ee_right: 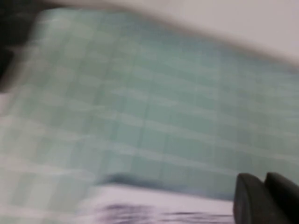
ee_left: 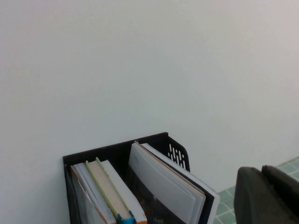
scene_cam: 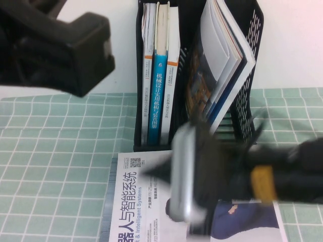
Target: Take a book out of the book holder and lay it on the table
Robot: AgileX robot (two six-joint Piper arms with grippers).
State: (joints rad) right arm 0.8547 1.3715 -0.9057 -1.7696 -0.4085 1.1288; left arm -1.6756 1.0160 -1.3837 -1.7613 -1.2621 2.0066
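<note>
High view: book (scene_cam: 136,201) flat under right hand (scene_cam: 156,171).

The book holder (scene_cam: 237,75) stands at the far middle of the tabletop (scene_cam: 55,151), against the wall. Three books (scene_cam: 161,75) stand upright in its left compartment; a sheaf of thin books (scene_cam: 224,60) leans in its right compartment, tops tipped to the right. The book (scene_cam: 139,201) lies flat on the tabletop just in front of the holder, its far edge close to the holder's base. The right end effector (scene_cam: 156,171) is above the book, reaching in from the right. The left end effector (scene_cam: 96,55) is raised at the far left, well apart from the holder and the book.
</note>
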